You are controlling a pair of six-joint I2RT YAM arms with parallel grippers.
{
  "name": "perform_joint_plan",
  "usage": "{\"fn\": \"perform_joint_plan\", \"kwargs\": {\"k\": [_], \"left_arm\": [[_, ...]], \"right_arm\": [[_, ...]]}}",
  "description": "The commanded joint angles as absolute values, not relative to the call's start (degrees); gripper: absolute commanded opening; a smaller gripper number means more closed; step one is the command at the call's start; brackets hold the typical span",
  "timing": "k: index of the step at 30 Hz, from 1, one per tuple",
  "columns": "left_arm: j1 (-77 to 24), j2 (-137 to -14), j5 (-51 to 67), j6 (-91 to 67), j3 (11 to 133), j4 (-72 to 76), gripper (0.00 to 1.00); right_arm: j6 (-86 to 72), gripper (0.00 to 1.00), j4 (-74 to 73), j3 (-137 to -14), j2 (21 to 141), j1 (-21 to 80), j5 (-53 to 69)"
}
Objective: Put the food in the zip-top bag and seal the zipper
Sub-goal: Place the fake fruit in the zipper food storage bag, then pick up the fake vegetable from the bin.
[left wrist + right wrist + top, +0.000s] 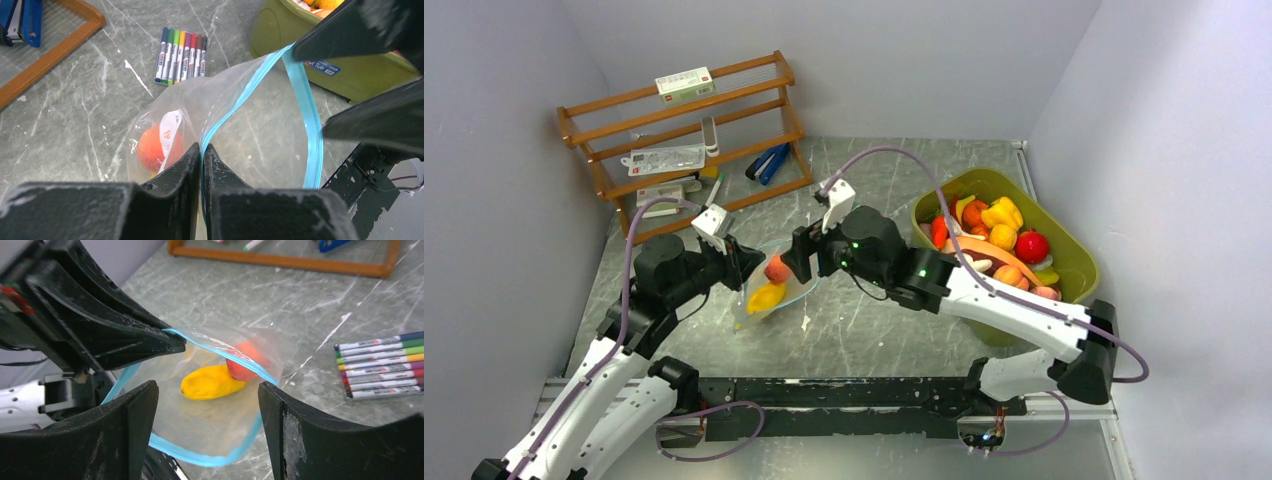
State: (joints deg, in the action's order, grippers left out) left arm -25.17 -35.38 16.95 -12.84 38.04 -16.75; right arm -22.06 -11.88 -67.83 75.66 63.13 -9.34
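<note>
Grey marbled counter (874, 330) fills the floor of a pale-walled booth, with a wooden rack (614, 103) at the upper left of the overhead frame and an olive-green tub (1079, 270) heaped with toy fruit and vegetables (999, 235) at the right. The zip-top bag (769, 290) sits at mid-frame between the two arms, partly lifted off the counter. The left claw (201, 165) is pressed fully together on the bag's rim, pinching the teal zipper (310, 115) so that the mouth gapes toward the other arm. The right claw (207, 387) hangs at that mouth with its fingers spread wide and nothing between them. Inside the bag lie a yellow toy (212, 382) and, touching it, an orange-red toy fruit (245, 362) behind the white label (172, 132). A row of marker pens (182, 55) lies on the counter beyond the bag, apart from it. Judging by this, the loading step is in hand: two pieces are in, many more sit in the tub, and the zipper is unsealed. The next move likely calls for the right arm to swing to the tub at the right of the frame and pick one small piece, while the left pinch holds the floppy mouth open and raised so the pieces inside do not slide out
</note>
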Motion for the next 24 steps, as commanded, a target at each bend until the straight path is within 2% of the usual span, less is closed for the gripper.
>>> {"fn": "perform_joint_plan", "kwargs": {"k": [1, 7, 10, 15, 18, 22, 24], "left_arm": [[-24.95, -34.78, 15.81, -12.6, 38.25, -16.05, 0.07], [-24.95, -34.44, 15.72, -12.22, 38.4, -16.39, 0.07], [-24.9, -34.27, 16.12, -12.3, 38.34, -16.23, 0.07], [-24.89, -34.1, 17.05, -12.13, 38.47, -16.05, 0.07], [-24.9, -33.89, 17.37, -11.89, 38.52, -15.76, 0.07], [-24.86, -34.02, 17.66, -11.74, 38.63, -15.74, 0.07], [-24.82, -34.12, 17.75, -11.69, 38.67, -15.82, 0.07]], "right_arm": [[-20.77, 0.74, -12.13, -68.49, 71.84, 63.35, -16.11], [-18.48, 0.74, -18.52, -70.43, 70.88, 61.05, -25.72], [-22.01, 0.74, -25.21, -71.97, 71.68, 56.26, -29.21], [-27.71, 0.73, -32.22, -71.41, 70.97, 44.08, -27.36], [-28.98, 0.7, -33.32, -70.44, 69.63, 38.81, -27.98], [-33.44, 0.6, -36.02, -70.58, 69.3, 33.39, -30.18], [-36.04, 0.6, -36.98, -70.15, 69.07, 32.01, -31.41]]}}
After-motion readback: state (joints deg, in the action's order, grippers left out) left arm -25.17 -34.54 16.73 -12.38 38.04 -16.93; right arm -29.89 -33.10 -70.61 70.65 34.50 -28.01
